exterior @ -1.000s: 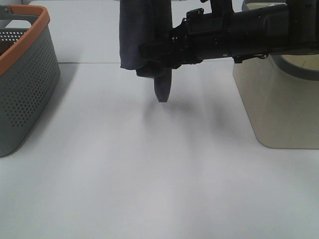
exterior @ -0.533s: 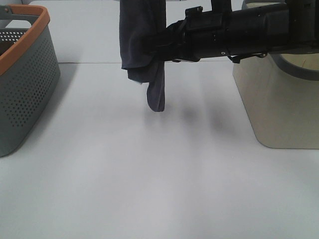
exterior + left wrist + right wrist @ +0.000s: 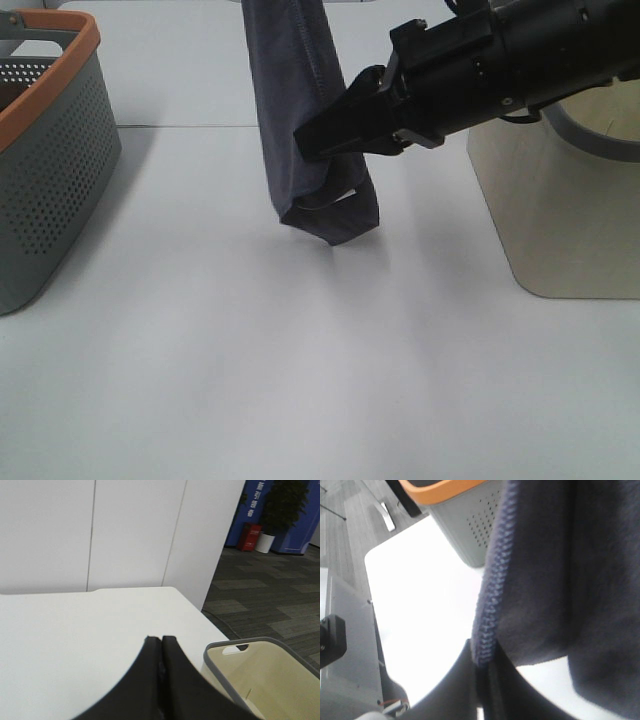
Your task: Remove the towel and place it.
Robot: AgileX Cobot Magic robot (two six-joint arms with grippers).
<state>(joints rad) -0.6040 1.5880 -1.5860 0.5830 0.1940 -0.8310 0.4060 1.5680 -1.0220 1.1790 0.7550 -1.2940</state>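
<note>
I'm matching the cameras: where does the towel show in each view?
Exterior high: the towel hangs down from top centre.
Left wrist: not in it.
Right wrist: towel close up, hem pinched in the right gripper.
Shared landmark: orange-rimmed basket, exterior and right wrist.

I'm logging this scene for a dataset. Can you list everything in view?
towel: one, dark charcoal-purple, hanging over the middle of the table.
perforated basket: one, grey with an orange rim, left side of the table.
solid basket: one, beige with a grey rim, right side of the table.
table: one, white, under everything.
potted plant: one, green, on the background floor by a blue wall.
right gripper: one, black, shut on the towel's hem.
left gripper: one, black, shut, seen only in its wrist view.
</note>
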